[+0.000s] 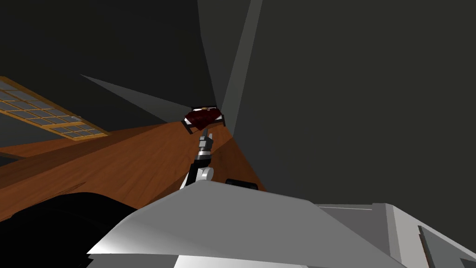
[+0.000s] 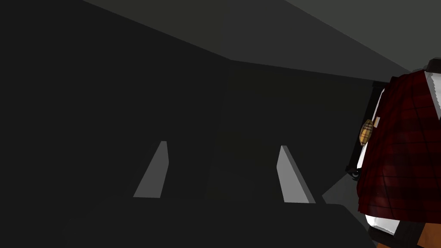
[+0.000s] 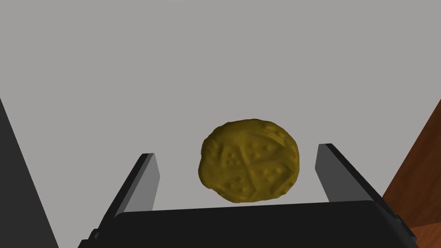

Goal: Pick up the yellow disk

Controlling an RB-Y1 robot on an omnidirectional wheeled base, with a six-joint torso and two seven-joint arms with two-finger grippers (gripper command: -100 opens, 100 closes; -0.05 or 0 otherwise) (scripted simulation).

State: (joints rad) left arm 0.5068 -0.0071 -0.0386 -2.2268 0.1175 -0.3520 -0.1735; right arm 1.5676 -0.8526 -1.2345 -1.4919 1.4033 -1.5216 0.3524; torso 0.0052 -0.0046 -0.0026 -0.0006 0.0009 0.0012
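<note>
So the right gripper [image 3: 236, 150] has its claw spread wide with nothing in it, and the yellow disk [image 3: 249, 160] sits dead ahead at its 12 o'clock. It's lying flat on a plain light grey surface [image 3: 215, 64], down between the two fingers as far as I can judge. My take on doing this bit well: the disk is closer to one finger than the other, so I'd nudge the hand sideways to centre it first. Otherwise the near finger probably touches first and shoves it across that smooth top. Then get low enough that the blades meet the rim instead of riding over it, and close slowly, since it looks thin and there's not much edge to bite. The disk itself is a dull mustard yellow, roundish but lumpy at the rim, with raised wedges radiating from the middle and little dots in each, kinda like a stamped cookie. Wood floor [image 3: 424, 172] shows just past one finger, so the surface's edge is near. The left gripper [image 2: 222, 144] is wide open and empty too, stretched toward 12 o'clock in the head view, near a bed [image 1: 188, 123] with a dark red blanket [image 1: 202, 118].
</note>
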